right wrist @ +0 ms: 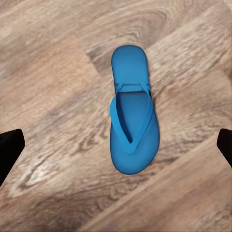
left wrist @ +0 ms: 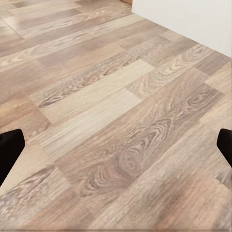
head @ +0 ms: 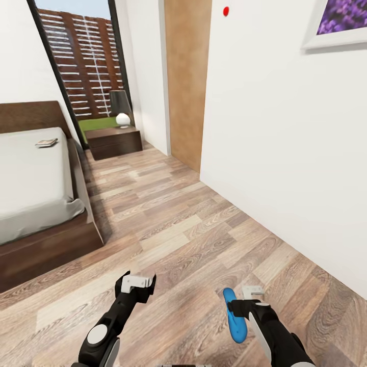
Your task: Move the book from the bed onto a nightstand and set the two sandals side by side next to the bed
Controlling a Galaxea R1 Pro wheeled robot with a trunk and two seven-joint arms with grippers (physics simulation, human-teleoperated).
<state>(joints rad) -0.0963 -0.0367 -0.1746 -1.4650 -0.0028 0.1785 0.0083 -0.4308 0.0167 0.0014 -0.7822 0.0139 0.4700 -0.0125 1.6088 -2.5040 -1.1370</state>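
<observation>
A bright blue rubber flip-flop sandal (right wrist: 131,121) lay flat on the brown wood-plank floor (head: 193,229), directly under the right pincer (head: 243,300), whose fingers stood spread and released. The left pincer (head: 138,286) hung released over bare planks. The small pale paperback book (head: 46,143) rested on the wide off-white bed (head: 30,188) near the headboard.

One blue sandal (right wrist: 130,123) lies on the wood floor (head: 193,229). One book (head: 46,143) lies near the head end of the one bed (head: 30,188). One nightstand (head: 113,141) carries one lamp (head: 121,108). One framed picture (head: 336,23) and one red dot (head: 226,10) are on the walls. There is one window (head: 81,61).
</observation>
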